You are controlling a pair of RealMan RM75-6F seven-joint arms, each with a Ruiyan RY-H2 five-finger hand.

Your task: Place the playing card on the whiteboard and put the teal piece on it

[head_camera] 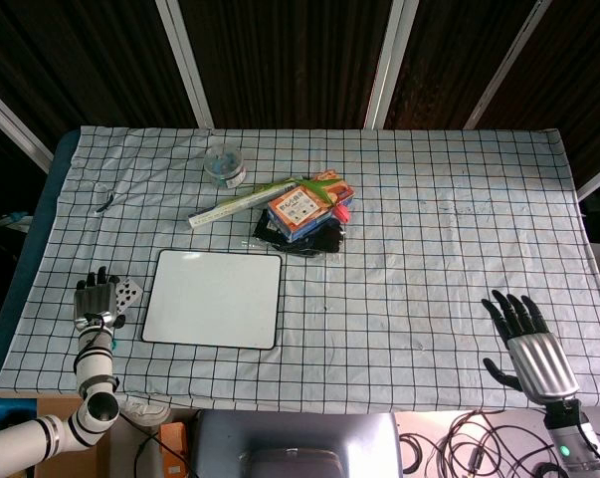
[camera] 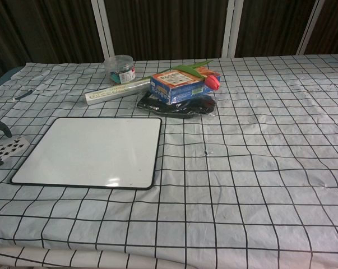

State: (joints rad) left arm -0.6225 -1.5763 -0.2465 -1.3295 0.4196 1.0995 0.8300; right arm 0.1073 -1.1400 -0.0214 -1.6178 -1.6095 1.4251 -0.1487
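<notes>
Left hand (head_camera: 98, 302), lower left of the head view: fingers extended over the playing card (head_camera: 128, 296), which lies flat on the cloth just left of the whiteboard (head_camera: 215, 298). Whether the hand grips the card or merely rests beside it, I cannot tell. Right hand (head_camera: 526, 344), lower right: spread, holding nothing, well apart from all objects. The teal piece is not identifiable; it may sit in the clear tub (head_camera: 224, 163) at upper centre, beyond the paper roll (head_camera: 242, 202) and boxed stack (head_camera: 306, 207). Recommendation: slide the flat card toward the board edge to lift one side before pinching, then lay it centrally on the white surface.
</notes>
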